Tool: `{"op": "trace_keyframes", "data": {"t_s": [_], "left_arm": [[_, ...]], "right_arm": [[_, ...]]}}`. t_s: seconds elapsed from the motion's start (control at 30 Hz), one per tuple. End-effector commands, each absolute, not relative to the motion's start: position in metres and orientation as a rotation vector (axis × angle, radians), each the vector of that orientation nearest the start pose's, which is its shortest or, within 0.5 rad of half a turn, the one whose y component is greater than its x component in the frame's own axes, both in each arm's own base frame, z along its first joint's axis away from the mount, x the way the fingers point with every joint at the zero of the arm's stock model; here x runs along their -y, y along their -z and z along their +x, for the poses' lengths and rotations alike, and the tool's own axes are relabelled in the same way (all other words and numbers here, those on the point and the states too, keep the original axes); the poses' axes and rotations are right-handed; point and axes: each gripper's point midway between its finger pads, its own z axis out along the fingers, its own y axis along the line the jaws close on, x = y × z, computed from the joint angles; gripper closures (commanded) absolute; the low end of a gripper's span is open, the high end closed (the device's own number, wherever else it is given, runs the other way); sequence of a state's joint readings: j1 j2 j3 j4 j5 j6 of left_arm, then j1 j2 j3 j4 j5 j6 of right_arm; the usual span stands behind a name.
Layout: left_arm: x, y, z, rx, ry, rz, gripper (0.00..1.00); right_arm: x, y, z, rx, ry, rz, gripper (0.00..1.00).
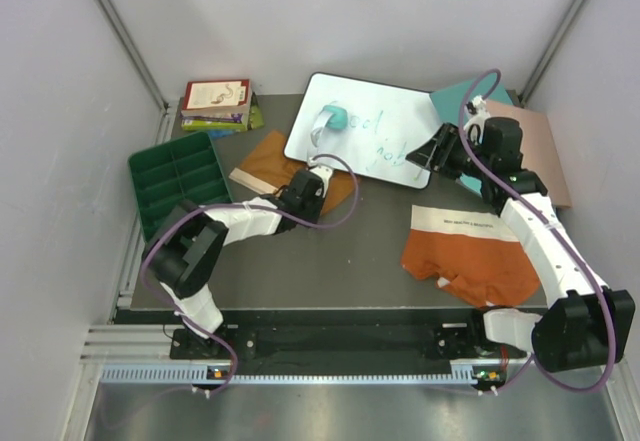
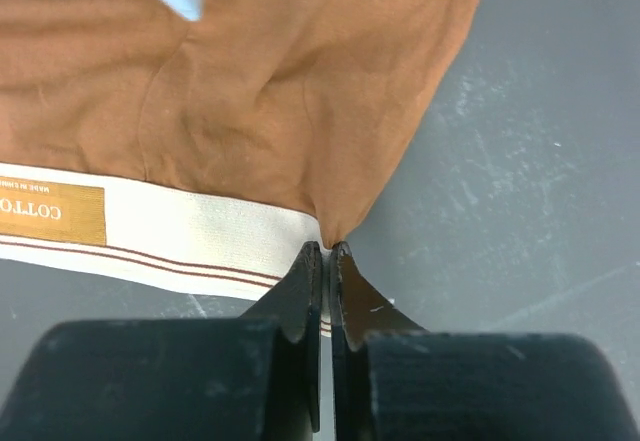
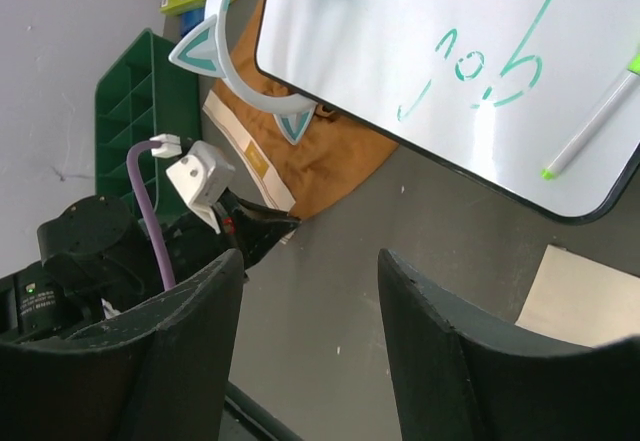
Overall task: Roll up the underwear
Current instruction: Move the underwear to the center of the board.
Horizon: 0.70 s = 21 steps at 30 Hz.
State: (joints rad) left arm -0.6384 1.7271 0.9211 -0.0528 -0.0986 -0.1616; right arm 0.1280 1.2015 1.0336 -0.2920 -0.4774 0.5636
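A mustard-tan underwear [image 1: 268,164] [image 2: 280,91] [image 3: 330,166] lies flat left of centre, its far edge tucked under a whiteboard [image 1: 370,131]. My left gripper [image 1: 298,193] [image 2: 327,248] is shut on the right end of its cream waistband [image 2: 200,226], the jaws pinched together on the corner. A rust-orange underwear [image 1: 480,261] with a white waistband [image 1: 465,223] lies crumpled at the right. My right gripper [image 1: 432,153] [image 3: 310,296] hovers above the table by the whiteboard's right edge, open and empty, looking toward the left gripper [image 3: 255,226].
A teal headband [image 1: 335,118] [image 3: 235,56] rests on the whiteboard's left end, a green marker [image 3: 595,121] toward the right end. A green compartment tray [image 1: 175,176] stands at the left, books [image 1: 215,101] behind it. Teal [image 1: 465,96] and pink [image 1: 545,146] boards lie at the back right.
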Motion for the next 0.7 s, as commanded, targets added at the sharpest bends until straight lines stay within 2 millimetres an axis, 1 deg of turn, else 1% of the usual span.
{"op": "trace_keyframes", "data": {"t_s": [0.0, 0.07, 0.1, 0.13, 0.17, 0.2, 0.3, 0.37, 0.47, 0.5, 0.53, 0.57, 0.6, 0.63, 0.67], "left_arm": [[0.257, -0.007, 0.285, -2.452, 0.3, 0.703, 1.0], [0.265, -0.012, 0.27, -2.444, 0.322, 0.745, 1.0], [0.274, -0.013, 0.258, -2.435, 0.349, 0.783, 1.0], [0.277, -0.014, 0.251, -2.439, 0.369, 0.782, 1.0], [0.277, -0.014, 0.241, -2.443, 0.381, 0.793, 1.0], [0.283, -0.015, 0.228, -2.441, 0.403, 0.826, 1.0], [0.283, -0.015, 0.203, -2.449, 0.392, 0.858, 1.0], [0.281, -0.018, 0.191, -2.455, 0.406, 0.852, 1.0], [0.287, -0.024, 0.168, -2.439, 0.477, 0.884, 1.0], [0.292, -0.027, 0.16, -2.426, 0.508, 0.905, 1.0], [0.297, -0.031, 0.155, -2.427, 0.56, 0.879, 1.0], [0.3, -0.035, 0.147, -2.428, 0.623, 0.878, 1.0], [0.304, -0.039, 0.142, -2.439, 0.668, 0.845, 1.0], [0.31, -0.043, 0.14, -2.427, 0.709, 0.826, 1.0], [0.31, -0.044, 0.137, -2.427, 0.734, 0.81, 1.0]], "right_arm": [[-0.145, -0.264, 0.338, -2.04, -0.899, 0.076, 0.44], [-0.144, -0.262, 0.335, -2.043, -0.888, 0.074, 0.44], [-0.143, -0.259, 0.334, -2.05, -0.883, 0.076, 0.44], [-0.142, -0.258, 0.332, -2.047, -0.879, 0.075, 0.44], [-0.142, -0.254, 0.331, -2.054, -0.881, 0.077, 0.44], [-0.143, -0.252, 0.329, -2.058, -0.884, 0.077, 0.44], [-0.145, -0.241, 0.324, -2.08, -0.892, 0.073, 0.44], [-0.149, -0.235, 0.321, -2.093, -0.885, 0.059, 0.44], [-0.154, -0.214, 0.313, -2.136, -0.868, 0.054, 0.44], [-0.16, -0.209, 0.309, -2.15, -0.874, 0.038, 0.44], [-0.162, -0.203, 0.307, -2.164, -0.866, 0.042, 0.44], [-0.163, -0.192, 0.302, -2.192, -0.865, 0.045, 0.44], [-0.168, -0.184, 0.296, -2.219, -0.864, 0.033, 0.44], [-0.167, -0.176, 0.294, -2.24, -0.84, 0.046, 0.44], [-0.169, -0.162, 0.286, -2.281, -0.833, 0.049, 0.44]]}}
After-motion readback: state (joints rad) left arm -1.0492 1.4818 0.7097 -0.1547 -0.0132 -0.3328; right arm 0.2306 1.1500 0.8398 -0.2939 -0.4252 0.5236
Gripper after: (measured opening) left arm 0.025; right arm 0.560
